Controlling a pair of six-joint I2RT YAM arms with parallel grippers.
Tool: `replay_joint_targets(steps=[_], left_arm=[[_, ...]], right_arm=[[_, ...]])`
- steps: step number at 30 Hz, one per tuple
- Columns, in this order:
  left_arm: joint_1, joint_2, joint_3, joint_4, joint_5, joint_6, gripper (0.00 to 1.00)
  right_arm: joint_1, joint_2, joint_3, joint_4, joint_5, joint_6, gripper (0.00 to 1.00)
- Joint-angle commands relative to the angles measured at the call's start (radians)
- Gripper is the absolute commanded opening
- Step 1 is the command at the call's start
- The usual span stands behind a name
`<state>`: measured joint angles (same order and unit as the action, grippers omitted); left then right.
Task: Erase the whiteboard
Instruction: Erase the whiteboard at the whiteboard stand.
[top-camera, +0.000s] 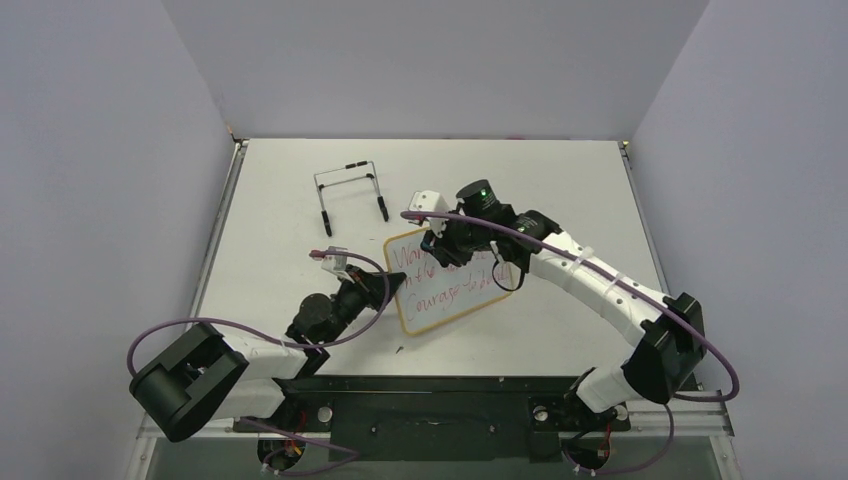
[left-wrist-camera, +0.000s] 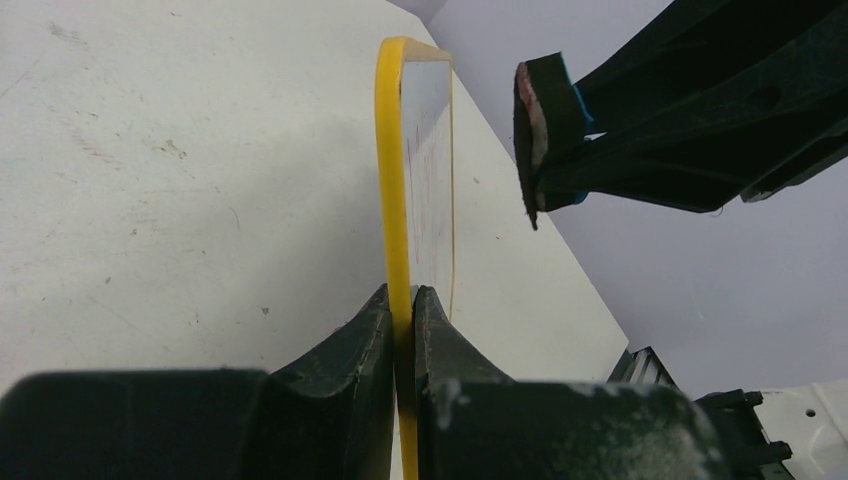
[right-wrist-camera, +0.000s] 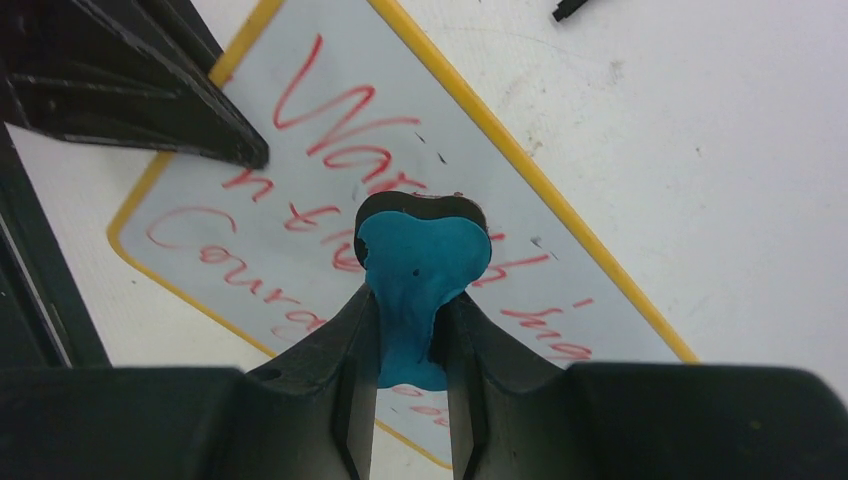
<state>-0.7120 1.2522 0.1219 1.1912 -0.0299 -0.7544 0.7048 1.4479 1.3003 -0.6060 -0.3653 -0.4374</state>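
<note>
The whiteboard (top-camera: 447, 287), white with a yellow frame and red handwriting, is at the table's middle. My left gripper (top-camera: 388, 286) is shut on its left edge; in the left wrist view my left gripper (left-wrist-camera: 404, 300) pinches the yellow frame (left-wrist-camera: 392, 170) edge-on. My right gripper (top-camera: 458, 250) is over the board's upper part, shut on the blue bone-shaped eraser (right-wrist-camera: 420, 265). In the right wrist view my right gripper (right-wrist-camera: 408, 325) holds the eraser's head just over the red writing on the board (right-wrist-camera: 300, 170). The eraser also shows in the left wrist view (left-wrist-camera: 540, 125), a little apart from the board face.
The silver wire easel stand (top-camera: 349, 193) lies on the table behind the board, to the left. A small dark speck (top-camera: 398, 350) lies near the front edge. Grey walls close in the table on three sides.
</note>
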Motion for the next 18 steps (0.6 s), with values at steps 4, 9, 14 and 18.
replay_joint_targets(steps=[4, 9, 14, 18], left_arm=[[-0.03, 0.042, 0.044, 0.006, -0.083, 0.011, 0.0], [-0.038, 0.031, 0.057, -0.035, -0.096, -0.023, 0.0], [-0.041, 0.022, 0.053, -0.015, -0.092, -0.028, 0.0], [-0.048, 0.017, 0.048, -0.006, -0.092, -0.016, 0.0]], right_arm=[[0.156, 0.048, 0.027, 0.125, 0.141, 0.185, 0.0], [0.208, 0.088, 0.061, 0.117, 0.271, 0.172, 0.0], [0.234, 0.126, 0.084, 0.131, 0.292, 0.208, 0.0], [0.236, 0.161, 0.124, 0.134, 0.341, 0.263, 0.0]])
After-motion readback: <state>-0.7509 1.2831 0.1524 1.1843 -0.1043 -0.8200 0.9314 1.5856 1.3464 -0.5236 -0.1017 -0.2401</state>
